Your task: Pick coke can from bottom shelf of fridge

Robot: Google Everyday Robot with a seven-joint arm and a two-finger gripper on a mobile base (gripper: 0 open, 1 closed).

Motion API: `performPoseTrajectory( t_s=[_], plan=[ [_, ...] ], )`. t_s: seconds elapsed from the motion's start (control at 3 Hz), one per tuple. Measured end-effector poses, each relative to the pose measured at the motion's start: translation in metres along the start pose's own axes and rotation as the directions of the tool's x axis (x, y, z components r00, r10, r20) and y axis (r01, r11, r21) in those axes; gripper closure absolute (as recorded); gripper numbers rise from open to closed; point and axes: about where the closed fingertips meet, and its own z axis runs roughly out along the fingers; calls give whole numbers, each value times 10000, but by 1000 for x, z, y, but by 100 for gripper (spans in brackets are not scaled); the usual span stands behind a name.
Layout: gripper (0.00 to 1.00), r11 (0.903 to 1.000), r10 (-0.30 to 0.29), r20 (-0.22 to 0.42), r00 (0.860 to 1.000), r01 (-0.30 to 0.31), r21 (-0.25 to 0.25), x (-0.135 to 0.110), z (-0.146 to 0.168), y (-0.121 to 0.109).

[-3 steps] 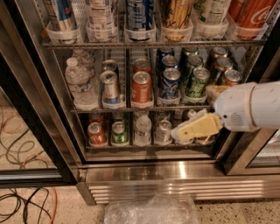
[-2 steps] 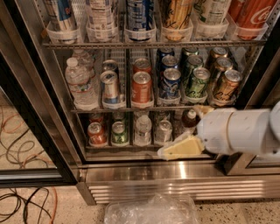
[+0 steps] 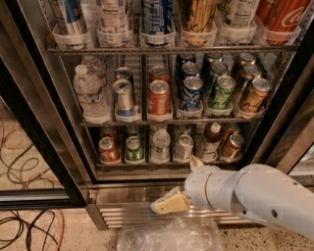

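The coke can (image 3: 108, 150) is a small red can with a silver top, upright at the far left of the bottom shelf (image 3: 147, 165) of the fridge (image 3: 274, 117). Beside it to the right stand a green can (image 3: 133, 149), a clear bottle (image 3: 160, 145) and a silver can (image 3: 183, 147). My gripper (image 3: 181, 182) hangs in front of the slatted steel base (image 3: 127, 211), below and to the right of the coke can and apart from it. It is open and holds nothing; one tan fingertip (image 3: 168, 202) points left and the other shows just under the shelf edge.
The white arm (image 3: 265, 196) fills the lower right. A crumpled clear plastic bag (image 3: 169, 236) lies on the floor below the gripper. Cables (image 3: 29, 225) lie at lower left beside the black door frame (image 3: 39, 147). Upper racks hold cans, a water bottle (image 3: 91, 93) and a large red can (image 3: 284, 14).
The arm has dropped and moved left, from in front of the bottom shelf's right side to in front of the steel base. The cans have not moved.
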Motion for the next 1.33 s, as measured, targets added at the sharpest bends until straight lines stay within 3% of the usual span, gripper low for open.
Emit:
performPoseTrajectory(
  t_s=[0.33, 0.67, 1.0, 1.33],
  plan=[
    [0, 10000, -7, -4, 10000, 7, -20, 0, 0, 1],
    [0, 9996, 290, 627, 9976, -286, -65, -6, 9, 3],
    [0, 9939, 903, 2022, 9752, -1011, 438, -15, 23, -12],
    [0, 9906, 1126, 3177, 9415, -1313, 380, -39, 60, 4]
  ],
)
